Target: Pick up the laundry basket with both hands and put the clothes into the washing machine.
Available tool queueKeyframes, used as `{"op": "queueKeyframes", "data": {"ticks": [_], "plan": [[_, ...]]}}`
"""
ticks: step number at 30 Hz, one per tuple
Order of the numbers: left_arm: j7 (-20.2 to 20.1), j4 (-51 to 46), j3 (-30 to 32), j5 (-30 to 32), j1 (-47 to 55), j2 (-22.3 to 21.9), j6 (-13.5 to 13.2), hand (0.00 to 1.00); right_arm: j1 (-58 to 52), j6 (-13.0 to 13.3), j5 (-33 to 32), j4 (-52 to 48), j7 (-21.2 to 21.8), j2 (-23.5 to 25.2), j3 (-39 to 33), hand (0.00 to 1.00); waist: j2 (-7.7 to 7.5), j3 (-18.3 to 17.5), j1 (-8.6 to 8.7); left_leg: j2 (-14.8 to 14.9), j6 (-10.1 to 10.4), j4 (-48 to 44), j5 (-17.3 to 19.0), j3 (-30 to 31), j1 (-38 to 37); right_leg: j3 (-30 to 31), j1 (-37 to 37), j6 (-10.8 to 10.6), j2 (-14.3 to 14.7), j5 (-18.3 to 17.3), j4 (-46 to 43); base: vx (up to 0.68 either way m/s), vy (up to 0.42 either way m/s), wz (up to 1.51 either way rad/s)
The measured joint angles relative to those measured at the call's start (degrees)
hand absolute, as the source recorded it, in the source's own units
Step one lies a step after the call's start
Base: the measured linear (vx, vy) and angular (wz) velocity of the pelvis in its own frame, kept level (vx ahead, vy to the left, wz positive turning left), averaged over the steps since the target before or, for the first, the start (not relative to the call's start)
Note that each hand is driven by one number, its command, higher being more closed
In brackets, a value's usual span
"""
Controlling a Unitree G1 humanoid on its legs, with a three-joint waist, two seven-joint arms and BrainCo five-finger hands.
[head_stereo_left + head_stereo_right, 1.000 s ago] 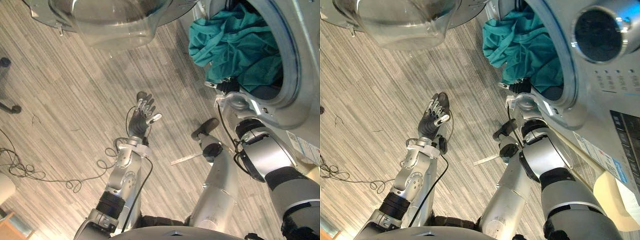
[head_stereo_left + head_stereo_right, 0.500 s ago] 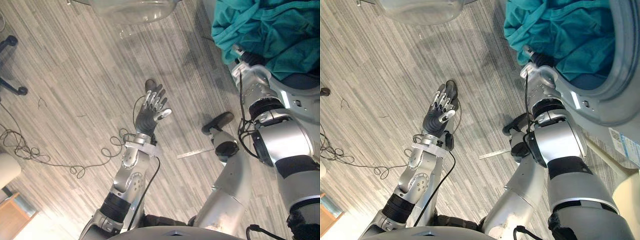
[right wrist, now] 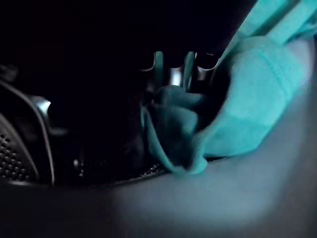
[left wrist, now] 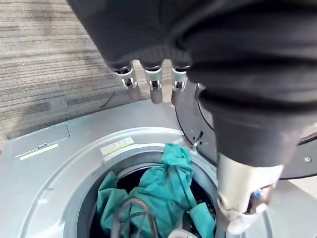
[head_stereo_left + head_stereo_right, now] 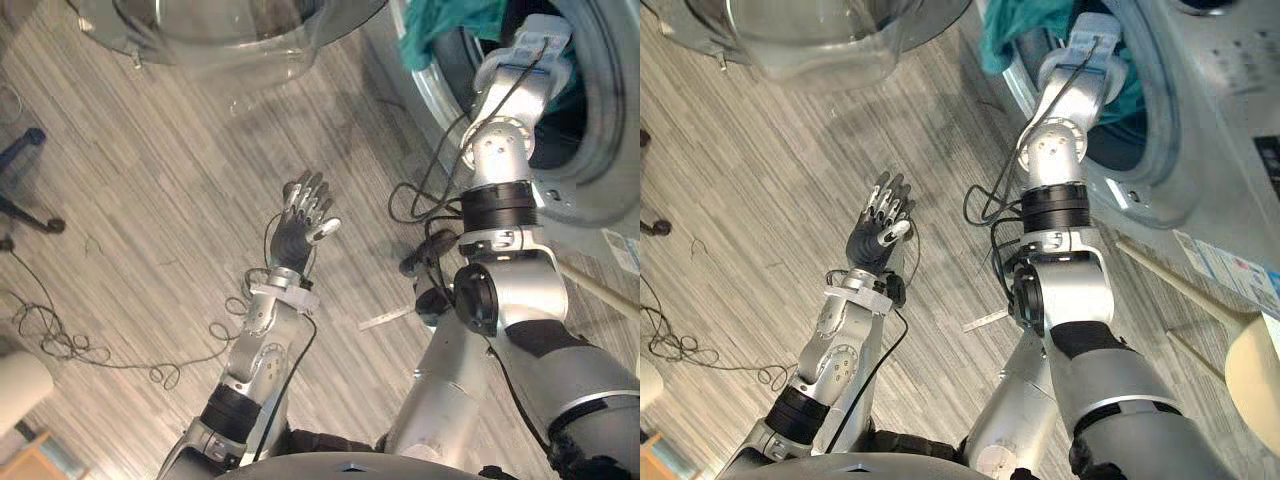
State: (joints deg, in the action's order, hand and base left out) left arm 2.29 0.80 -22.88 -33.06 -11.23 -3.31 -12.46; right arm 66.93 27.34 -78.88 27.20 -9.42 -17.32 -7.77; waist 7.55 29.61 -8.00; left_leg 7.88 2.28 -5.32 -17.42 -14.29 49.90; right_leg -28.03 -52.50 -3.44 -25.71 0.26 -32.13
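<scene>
Reaching deeper than a second ago, the right hand [image 3: 158, 64] sits inside the washing machine [image 4: 59, 168] among the teal clothes [image 4: 168, 188]; whether its fingers clamp them cannot be told. Soft, light and limp, the cloth is probably best bunched by a thick fold. Left hand [image 5: 298, 225] hovers over the floor, fingers straight and apart.

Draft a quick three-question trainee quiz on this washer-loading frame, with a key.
1. True or false: the left hand is holding the teal clothes.
2. Where does the right arm reach? A) into the drum of the washing machine B) down to the floor C) under a chair
3. Fill in: the machine's glass door is ____.
Key: 1 false; 2 A; 3 open.
</scene>
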Motion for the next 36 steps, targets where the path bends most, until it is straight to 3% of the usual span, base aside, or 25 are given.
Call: {"op": "queueKeyframes", "data": {"ticks": [2,4,7,8,9,13,14,19,27,29,32,36], "plan": [[0.03,0.56,0.0,-0.01,-0.43,-0.05,0.04,0.0,-0.65,0.16,0.22,-0.8,-1.17,0.25,-2.15,1.0,0.0,0.0,-0.11,0.03,-0.15,-0.85,0.6,-0.2,0.08,-0.01,0.89,-0.63,0.34,1.19,1.48,-0.02,-0.007,-0.06],[0.06,0.66,0.33,-0.01,-0.41,-0.04,-0.04,0.0,-1.7,0.25,1.13,-1.65,-2.93,0.24,-5.77,1.0,0.0,0.0,-0.37,0.29,-1.87,-4.02,2.22,-0.53,1.27,-0.08,2.22,-1.15,1.0,3.28,4.57,-0.01,0.023,-0.09],[0.06,0.4,0.06,0.0,-0.12,0.05,-0.01,0.0,-1.62,0.36,5.08,-1.63,-6.18,0.12,-11.38,1.0,-0.01,0.01,-0.43,0.24,-2.77,-5.47,4.03,-1.41,2.4,-0.04,3.27,-1.76,2.1,6.43,9.55,-0.01,0.049,-0.15],[0.06,0.35,0.07,0.0,0.17,0.16,-0.01,0.0,-1.32,0.55,5.05,-1.24,-8.52,-1.38,-16.35,1.0,-0.01,0.01,-0.24,-0.38,-3.2,-5.64,4.62,-2.04,2.55,0.33,3.61,-2.15,2.08,7.82,11.6,-0.02,0.083,-0.11],[0.06,0.08,0.03,0.0,0.55,0.19,-0.02,0.0,-1.24,0.7,7.97,2.88,-10.48,-5.52,-17.21,1.0,-0.01,0.01,-0.06,-0.99,-3.7,-5.65,4.99,-2.74,2.77,0.66,3.85,-2.51,1.9,9.03,13.25,-0.02,0.086,-0.08],[0.82,-0.36,0.09,0.04,1.85,0.83,-0.12,0.0,-0.5,-1.5,10.39,7.83,-14.65,-9.95,-18.03,1.0,-0.05,0.03,0.69,-2.38,-4.28,-5.45,5.28,-3.01,3.38,0.48,4.64,-3.3,1.45,11.25,16.28,-0.05,0.083,0.07],[1.27,-0.35,0.1,0.04,2.3,1.1,-0.15,0.0,-0.1,-2.67,11.73,10.65,-15.6,-11.64,-17.5,0.0,-0.05,0.03,0.98,-2.79,-4.37,-5.36,5.36,-3.04,3.45,0.53,4.61,-3.56,1.03,11.37,16.33,-0.1,0.067,0.09],[2.53,-0.4,0.21,0.01,2.6,0.99,-0.17,0.0,3.72,-6.36,11.83,19.25,-16.72,-17.46,-9.93,0.0,-0.12,0.06,2.38,-3.43,-3.95,-3.24,4.55,-4.23,4.1,1.82,2.5,-3.96,0.75,11.69,16.83,-0.1,0.036,0.01],[2.71,-2.47,-0.21,-0.56,1.4,0.06,-0.15,0.0,4.65,-8.16,11.68,26.47,-11.6,-17.47,1.14,0.0,-0.25,0.01,3.53,-2.76,-4.02,-2.63,4.22,-5.7,2.82,2.8,2.65,-3.73,1.52,12.2,17.01,-0.05,0.01,-0.09],[2.5,-2.36,-0.18,-0.55,1.38,0.06,-0.1,0.0,3.12,-9.07,11.73,26.66,-9.42,-15.74,4.2,0.0,-0.31,-0.01,3.87,-2.49,-4.03,-2.23,4.19,-6.26,1.79,3.4,2.96,-3.7,1.87,12.18,17.02,-0.03,-0.006,-0.16],[2.12,-2.06,-0.08,-0.55,1.34,0.08,-0.05,0.0,-2.03,-9.09,12.58,23.04,-5.57,-9.08,6.95,0.0,-0.56,-0.13,5.43,-1.66,-3.72,-1.46,4.12,-6.27,0.16,3.4,4.17,-3.37,2.75,11.6,17.07,-0.03,-0.02,-0.12],[1.08,0.68,1.16,-0.53,1.36,0.11,0.08,0.0,-16.17,-9.04,14.25,14.38,-2.93,1.19,7.03,0.0,-2.31,-0.99,6.1,-0.05,-2.84,-1.25,4.2,-6.33,-0.83,3.44,4.52,-2.19,4.06,10.05,16.71,-0.05,-0.05,-0.16]]}}
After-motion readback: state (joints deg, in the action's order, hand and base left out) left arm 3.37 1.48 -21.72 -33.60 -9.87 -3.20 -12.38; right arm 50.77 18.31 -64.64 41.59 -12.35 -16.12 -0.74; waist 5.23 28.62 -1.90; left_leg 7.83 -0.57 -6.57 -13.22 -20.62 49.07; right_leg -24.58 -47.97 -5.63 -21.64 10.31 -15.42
